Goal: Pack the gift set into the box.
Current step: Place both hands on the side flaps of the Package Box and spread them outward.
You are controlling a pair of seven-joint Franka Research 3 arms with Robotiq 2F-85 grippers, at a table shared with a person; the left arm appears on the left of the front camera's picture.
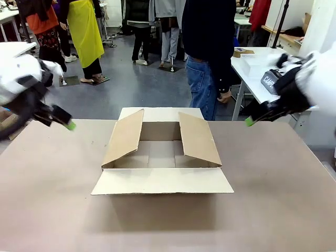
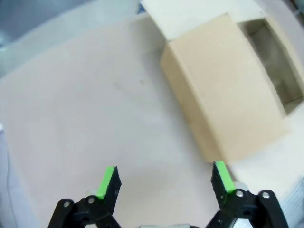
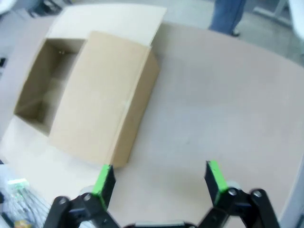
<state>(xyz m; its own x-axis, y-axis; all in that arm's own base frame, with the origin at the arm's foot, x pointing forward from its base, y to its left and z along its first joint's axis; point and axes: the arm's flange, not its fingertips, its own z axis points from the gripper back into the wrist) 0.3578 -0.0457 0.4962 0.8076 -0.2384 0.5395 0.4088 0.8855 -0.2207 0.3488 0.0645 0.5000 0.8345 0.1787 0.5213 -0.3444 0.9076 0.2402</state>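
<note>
We see the box in the middle of the frame on the brown worktop. Its near and far flaps are folded outward, and its two side flaps lean in over the opening, with the cardboard floor showing between them.

The left end effector hangs above the worktop at the left of the frame, well apart from the box. In the left wrist view this end effector is released, its green-padded fingers spread wide over bare worktop, and the box lies in the upper right.

The right end effector hangs at the right of the frame, also clear of the box. In the right wrist view we find this end effector released as well, grasping nothing, with the box in the upper left.

A person stands beyond the worktop's far edge, one hand hanging down.
</note>
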